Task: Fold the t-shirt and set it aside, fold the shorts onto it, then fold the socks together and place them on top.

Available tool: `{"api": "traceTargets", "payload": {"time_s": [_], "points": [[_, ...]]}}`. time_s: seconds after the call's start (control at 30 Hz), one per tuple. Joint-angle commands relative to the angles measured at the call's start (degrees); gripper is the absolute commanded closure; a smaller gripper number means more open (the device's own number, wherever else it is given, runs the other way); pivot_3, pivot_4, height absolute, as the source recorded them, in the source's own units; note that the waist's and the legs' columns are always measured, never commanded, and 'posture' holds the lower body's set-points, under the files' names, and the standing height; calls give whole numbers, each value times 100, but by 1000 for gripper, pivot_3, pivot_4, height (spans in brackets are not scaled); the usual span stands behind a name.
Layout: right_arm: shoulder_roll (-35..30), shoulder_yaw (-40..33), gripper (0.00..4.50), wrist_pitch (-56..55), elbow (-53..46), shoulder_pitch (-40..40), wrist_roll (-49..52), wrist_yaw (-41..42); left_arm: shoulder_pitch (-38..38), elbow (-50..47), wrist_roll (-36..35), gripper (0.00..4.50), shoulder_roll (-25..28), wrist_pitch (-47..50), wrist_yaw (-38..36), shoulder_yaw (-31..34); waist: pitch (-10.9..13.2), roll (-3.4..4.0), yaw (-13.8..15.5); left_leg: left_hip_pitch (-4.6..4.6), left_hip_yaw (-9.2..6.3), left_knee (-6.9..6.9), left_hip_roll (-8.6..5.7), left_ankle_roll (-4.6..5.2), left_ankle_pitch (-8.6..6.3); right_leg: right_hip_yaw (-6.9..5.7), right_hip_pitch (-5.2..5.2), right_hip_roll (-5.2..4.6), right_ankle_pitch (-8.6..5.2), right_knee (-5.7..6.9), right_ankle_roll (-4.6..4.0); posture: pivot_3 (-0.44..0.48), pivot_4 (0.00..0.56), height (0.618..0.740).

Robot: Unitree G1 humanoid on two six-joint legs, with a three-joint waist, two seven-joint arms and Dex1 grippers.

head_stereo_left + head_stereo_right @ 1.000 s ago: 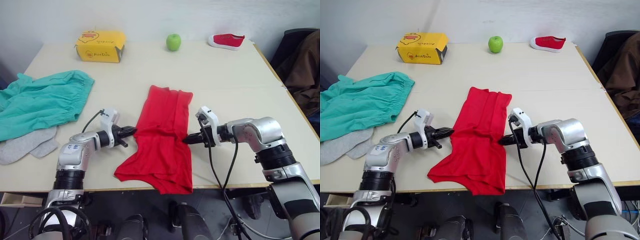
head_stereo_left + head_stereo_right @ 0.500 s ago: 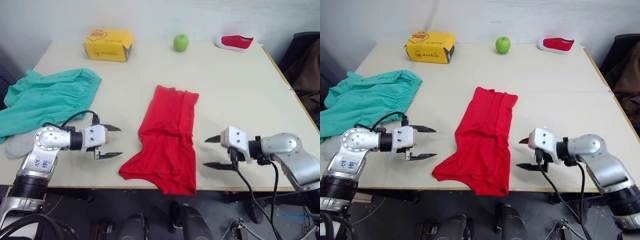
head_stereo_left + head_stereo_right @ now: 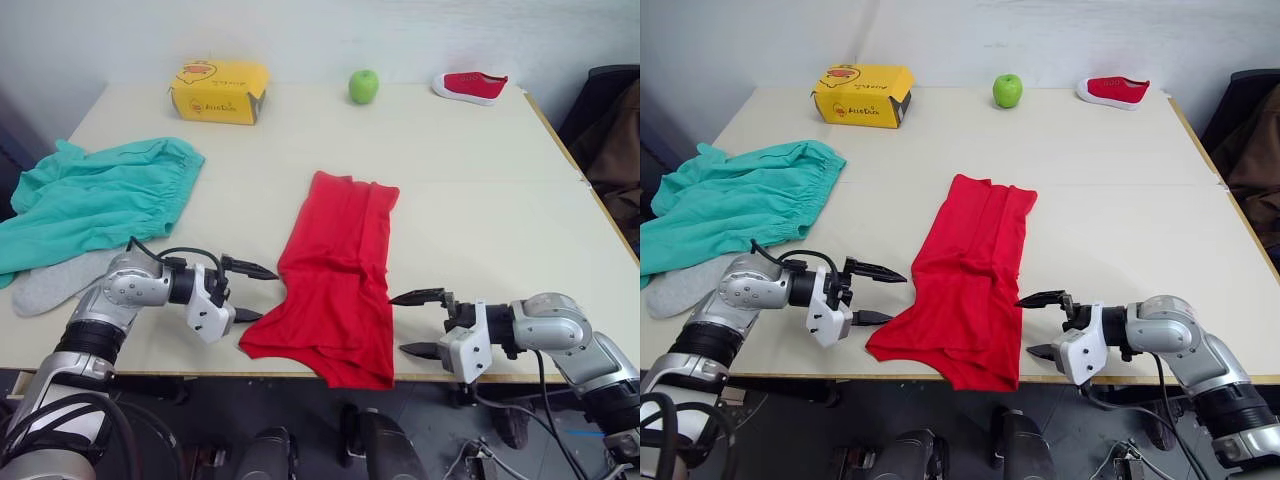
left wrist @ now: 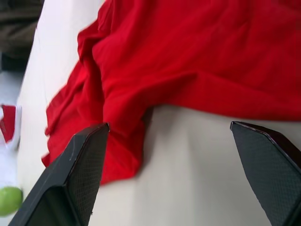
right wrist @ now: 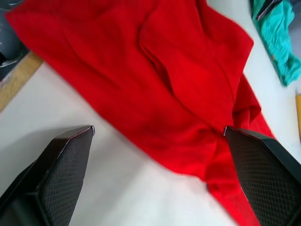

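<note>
Two grippers, left gripper (image 3: 248, 293) and right gripper (image 3: 418, 323), jaws spread wide, nothing held, placed at either side of the t-shirt (image 3: 335, 275), laid folded mid surface (image 3: 470, 180), shorts (image 3: 95, 196) and socks (image 3: 52, 282) far left.

Left gripper (image 4: 181, 174): two black textured fingers (image 4: 77, 181) set wide apart, nothing between them but bare table. T-shirt (image 4: 197, 56): bright red, rumpled in soft folds, lying on the pale table (image 4: 188, 165) just ahead of the fingertips, one fold reaching down beside one finger. Apple (image 4: 8, 200): green, partly seen far beyond the cloth. Shoe (image 4: 8, 125): red and white, near the apple.
</note>
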Motion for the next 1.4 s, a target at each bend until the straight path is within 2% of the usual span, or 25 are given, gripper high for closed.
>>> {"api": "traceTargets", "payload": {"time_s": [0.03, 0.3, 0.33, 0.4, 0.5, 0.73, 0.8, 0.83, 1.0, 1.23, 1.33, 1.4], "points": [[172, 230, 10, 8, -144, 4, -100, -127, 192, 67, 117, 157, -29, -249, -22, -528, -2, 0, -7, 1, 0, 0, 1, 0, 0, 1, 0, 1, 0, 1, 0, 0, 150, 740], [138, 347, 10, 161, -336, 123, -25, -184, 452, -533, -262, 157, 0, -6, -17, -1013, -5, 2, 1, 43, -3, -2, 4, 18, -11, -2, 52, 2, -1, -16, 0, 0, 150, 740], [131, 349, 185, 177, -348, 137, -19, -193, 480, -573, -304, 128, 13, 23, -16, -1035, -5, 2, 0, 62, -3, -5, 6, 25, -18, -1, 73, 3, -3, -24, 2, 0, 150, 740], [104, 362, 557, 182, -365, 179, 1, -192, 524, -625, -417, 546, 31, 111, -30, -1073, -5, 2, 1, 73, -3, -5, 7, 68, -44, 1, 87, 2, -4, -29, 5, 0, 150, 740], [67, 379, 1531, 165, -351, 210, 37, -185, 540, -640, -444, 1362, 49, 196, -27, -1116, -5, 2, 3, 73, -2, -5, 7, 67, -44, 2, 86, 2, -5, -29, 7, 0, 150, 740], [-9, 376, 3980, 109, -233, 161, 114, -146, 657, -695, -426, 3614, 56, 356, 34, -1124, -4, 2, 13, 73, -1, -2, 6, 65, -43, 1, 86, 2, -5, -27, 7, 0, 150, 740], [-42, 372, 4500, 78, -199, 159, 133, -132, 675, -700, -414, 4204, 64, 366, 49, -1117, -5, 2, 12, 73, -1, -2, 6, 64, -43, 1, 86, 2, -5, -28, 7, 0, 150, 740], [-64, 370, 4500, 64, -181, 158, 140, -124, 693, -709, -405, 4464, 78, 375, 54, -1110, -5, 3, 10, 74, -1, -2, 6, 65, -43, 3, 86, 2, -5, -28, 7, 0, 150, 740], [-165, 351, 4500, 28, -165, 185, 219, -80, 785, -706, -447, 4464, 258, 403, 38, -1040, -4, 11, -9, 76, 0, -2, 6, 64, -43, 3, 86, 3, -5, -24, 7, 0, 150, 740], [-262, 321, 4500, -58, -144, 200, 277, -100, 934, -946, -1004, 4464, 633, 553, -147, -981, -2, 15, -71, 78, 0, -3, 13, 56, -44, 3, 84, 10, -9, -17, 0, 0, 150, 740], [-351, 323, 4500, 113, -300, 273, 510, -7, 1134, -1401, -1595, 4464, 685, 1400, -313, -859, 0, 16, -46, 76, 0, -3, 13, 56, -45, 3, 83, 9, -9, -19, 0, 0, 150, 740], [-430, 231, 4500, 871, -769, 442, 1150, 90, 1384, -1999, -2259, 4464, 755, 2598, -416, -677, 2, 16, -18, 75, 0, -3, 13, 57, -45, 3, 83, 9, -9, -20, 0, 0, 150, 740]]}}
